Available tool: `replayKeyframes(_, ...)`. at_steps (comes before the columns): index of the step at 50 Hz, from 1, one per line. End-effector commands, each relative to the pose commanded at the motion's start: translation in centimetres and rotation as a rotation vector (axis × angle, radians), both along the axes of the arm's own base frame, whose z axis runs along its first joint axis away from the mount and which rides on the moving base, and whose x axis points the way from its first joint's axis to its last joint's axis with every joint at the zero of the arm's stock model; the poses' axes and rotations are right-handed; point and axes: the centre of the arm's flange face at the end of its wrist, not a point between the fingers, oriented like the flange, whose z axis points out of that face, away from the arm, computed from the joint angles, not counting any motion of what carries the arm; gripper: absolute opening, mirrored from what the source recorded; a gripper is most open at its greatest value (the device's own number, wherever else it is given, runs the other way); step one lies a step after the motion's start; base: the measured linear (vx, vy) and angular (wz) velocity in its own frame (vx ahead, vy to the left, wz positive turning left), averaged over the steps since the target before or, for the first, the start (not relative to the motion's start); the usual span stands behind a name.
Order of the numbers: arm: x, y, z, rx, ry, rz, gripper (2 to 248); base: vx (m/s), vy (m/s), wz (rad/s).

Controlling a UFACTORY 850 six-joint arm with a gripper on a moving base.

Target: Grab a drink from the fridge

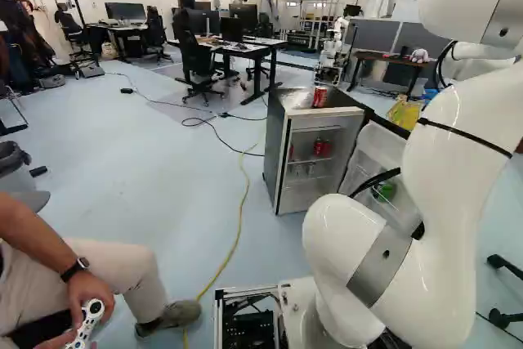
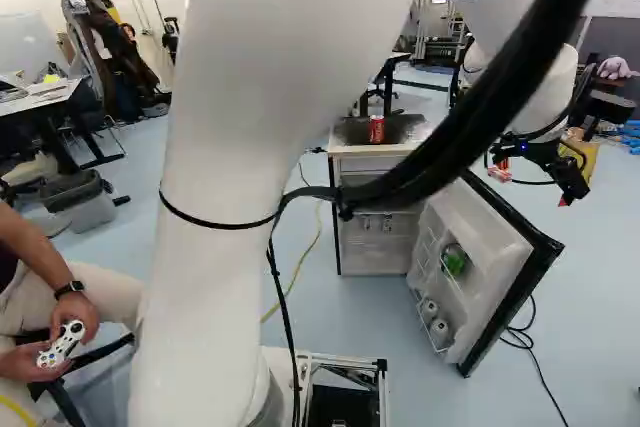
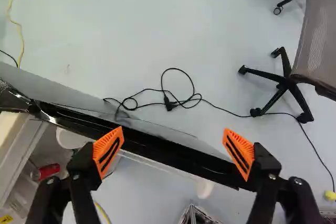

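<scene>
My gripper (image 2: 532,185) hangs above and beyond the opened fridge door (image 2: 485,257) in the right base view. In the wrist view the gripper (image 3: 174,153) is open, holding nothing; the door's black edge (image 3: 152,144) runs slantwise below its fingers. The fridge (image 1: 282,161) stands open, with a red can (image 1: 319,96) on top and red cans (image 1: 321,148) on an inner shelf. One red can (image 3: 49,171) shows inside, beside the gripper, in the wrist view. The door's shelves hold a green item (image 2: 455,260) and white containers (image 2: 437,327).
A seated person with a controller (image 1: 85,323) is left of the arm. A black cable (image 3: 178,100) lies on the floor beyond the door, with an office chair (image 3: 315,40) farther off. A yellow cable (image 1: 237,239) runs beside the fridge. Another robot (image 1: 333,51) stands behind.
</scene>
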Motion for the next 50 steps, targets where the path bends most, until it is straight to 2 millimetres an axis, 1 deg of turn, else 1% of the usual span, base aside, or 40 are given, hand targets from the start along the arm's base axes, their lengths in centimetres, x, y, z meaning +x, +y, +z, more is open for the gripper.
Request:
replayKeyframes(32, 2.6, -5.0, -1.1, 0.042, 0.021, -0.002, 247, 0.0, 0.0, 0.0)
replayKeyframes(50, 3.3, -7.5, -1.8, 0.082, 0.042, -0.008, 247, 0.0, 0.0, 0.0)
